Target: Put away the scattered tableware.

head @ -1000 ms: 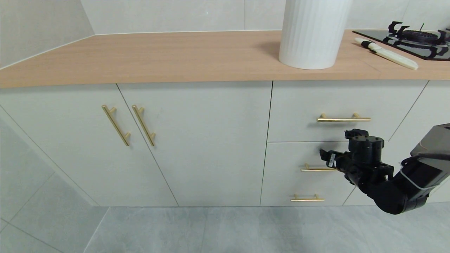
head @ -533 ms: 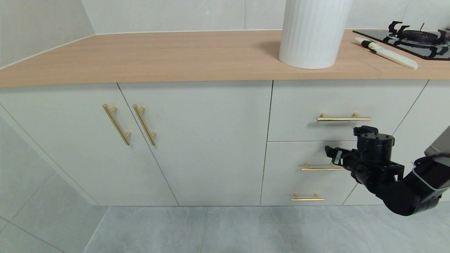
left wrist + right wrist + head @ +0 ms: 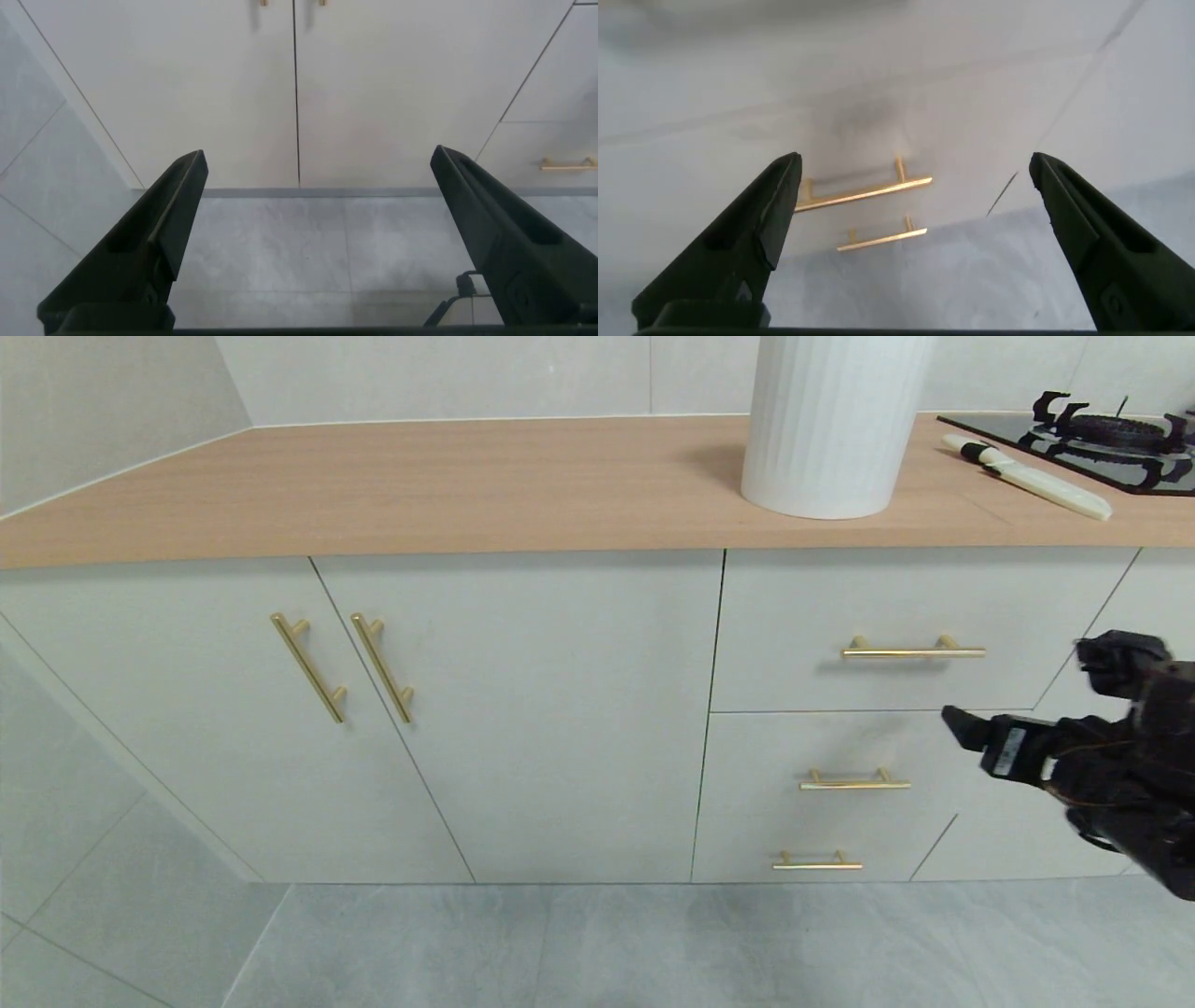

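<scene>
A white knife with a black band [image 3: 1027,481] lies on the wooden counter [image 3: 420,485] at the far right, beside the stove. My right gripper [image 3: 1013,683] hangs open and empty in front of the drawer stack, to the right of the middle drawer's gold handle [image 3: 854,782] and apart from it. In the right wrist view that handle [image 3: 864,193] and the bottom drawer's handle [image 3: 881,239] sit between the spread fingers [image 3: 738,252], some way off. My left gripper [image 3: 318,157] is open and empty, low near the floor, facing the cabinet doors [image 3: 374,84].
A tall white ribbed container [image 3: 831,425] stands on the counter above the drawers. A black gas stove [image 3: 1111,434] is at the far right. The top drawer has a gold handle [image 3: 913,651]; two cabinet doors with gold handles [image 3: 341,667] are left. Grey tiled floor [image 3: 560,943] lies below.
My right gripper has pulled away from the middle drawer's handle, moving right and a little up. All drawers remain shut. The head view is nearly unshifted.
</scene>
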